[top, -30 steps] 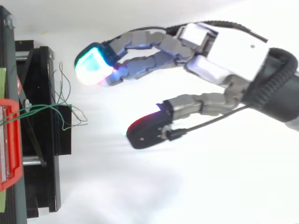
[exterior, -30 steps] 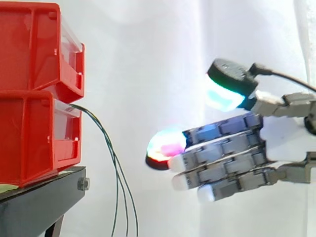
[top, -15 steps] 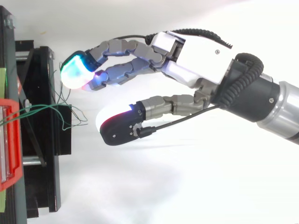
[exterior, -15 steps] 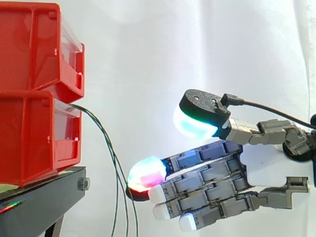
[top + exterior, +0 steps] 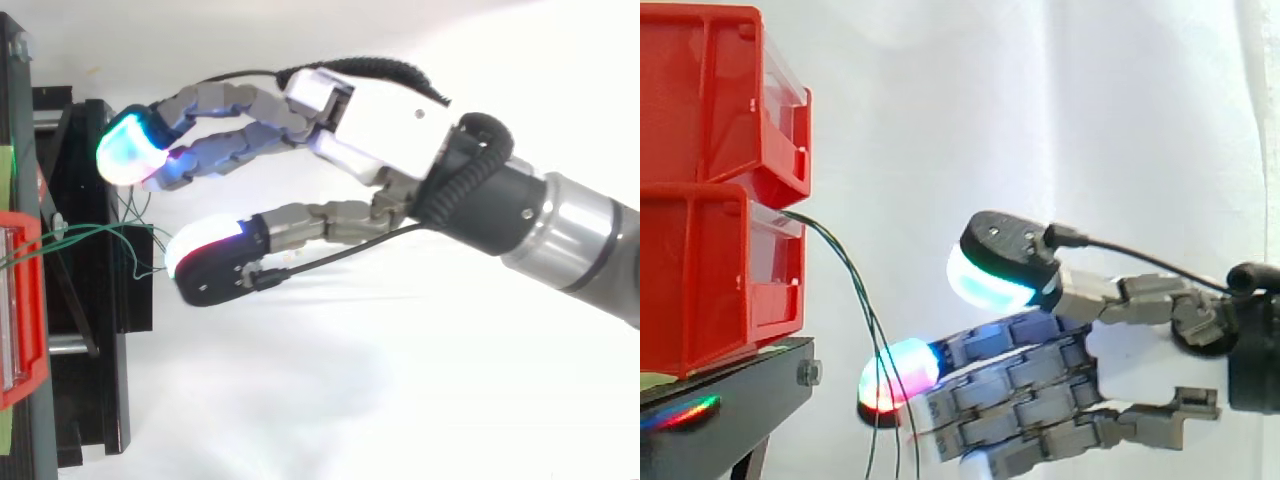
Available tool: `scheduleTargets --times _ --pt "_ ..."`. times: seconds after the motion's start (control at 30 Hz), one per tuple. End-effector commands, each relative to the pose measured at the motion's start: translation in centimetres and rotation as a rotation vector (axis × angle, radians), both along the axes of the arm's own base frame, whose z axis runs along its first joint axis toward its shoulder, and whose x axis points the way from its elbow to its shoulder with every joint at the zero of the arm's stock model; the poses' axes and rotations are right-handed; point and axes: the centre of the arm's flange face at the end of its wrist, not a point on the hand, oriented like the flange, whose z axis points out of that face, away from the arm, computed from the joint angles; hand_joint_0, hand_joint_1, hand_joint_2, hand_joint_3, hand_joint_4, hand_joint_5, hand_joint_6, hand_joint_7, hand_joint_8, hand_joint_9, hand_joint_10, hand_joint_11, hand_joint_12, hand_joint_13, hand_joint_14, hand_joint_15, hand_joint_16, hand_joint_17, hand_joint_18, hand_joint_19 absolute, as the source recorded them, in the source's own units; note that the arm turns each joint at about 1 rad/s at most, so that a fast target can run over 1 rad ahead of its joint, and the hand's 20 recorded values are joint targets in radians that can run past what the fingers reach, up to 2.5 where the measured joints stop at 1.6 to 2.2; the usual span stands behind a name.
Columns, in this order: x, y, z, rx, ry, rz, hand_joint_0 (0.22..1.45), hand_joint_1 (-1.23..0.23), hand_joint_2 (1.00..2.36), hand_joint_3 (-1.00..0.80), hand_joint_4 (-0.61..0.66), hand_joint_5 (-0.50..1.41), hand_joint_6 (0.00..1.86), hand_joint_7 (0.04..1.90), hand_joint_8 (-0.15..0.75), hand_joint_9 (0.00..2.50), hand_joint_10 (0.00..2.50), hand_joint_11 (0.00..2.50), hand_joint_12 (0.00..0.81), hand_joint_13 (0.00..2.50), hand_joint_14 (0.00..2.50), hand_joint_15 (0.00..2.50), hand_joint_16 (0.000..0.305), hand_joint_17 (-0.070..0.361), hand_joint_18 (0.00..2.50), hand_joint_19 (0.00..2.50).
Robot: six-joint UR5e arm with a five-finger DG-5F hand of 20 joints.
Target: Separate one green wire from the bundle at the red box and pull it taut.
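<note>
Stacked red plastic bins anchor the scene. The grey jointed hand reaches toward them, fingers extended and grasping nothing, thumb spread. Thin green wires droop from the lower bin's front, beside the fingertips. Best to hook a single strand clear before pinching.

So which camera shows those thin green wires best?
The side view: the green wires leave the lower red bin and hang down as separate strands against the white curtain. The top view shows a short tangle over the black stand.
</note>
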Motion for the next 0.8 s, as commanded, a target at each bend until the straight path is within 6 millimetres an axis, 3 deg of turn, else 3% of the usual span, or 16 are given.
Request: scheduleTargets --times 0.0,0.23,0.4,0.77 --pt "2.0 0.6 -0.1 0.001 -0.013 0.031 0.49 -0.69 1.0 -0.5 0.27 -0.18 0.5 0.69 0.268 0.76 0.01 0.18 0.361 0.64 0.01 0.26 0.053 0.119 0.54 0.5" --pt "2.8 2.1 0.0 -0.03 -0.023 0.056 0.49 -0.69 1.0 -0.5 0.27 -0.18 0.5 0.69 0.265 0.76 0.01 0.18 0.36 0.65 0.01 0.27 0.054 0.12 0.54 0.52" --pt "3.3 2.7 -1.6 -0.028 -0.045 0.068 0.49 -0.69 1.0 -0.5 0.28 -0.18 0.5 0.71 0.265 0.77 0.01 0.19 0.362 0.66 0.01 0.28 0.054 0.122 0.56 0.53" --pt "2.8 3.0 -2.1 0.048 -0.013 0.098 0.52 -0.68 1.0 -0.5 0.32 -0.14 0.5 0.81 0.26 0.84 0.01 0.22 0.353 0.72 0.01 0.31 0.053 0.118 0.6 0.56"
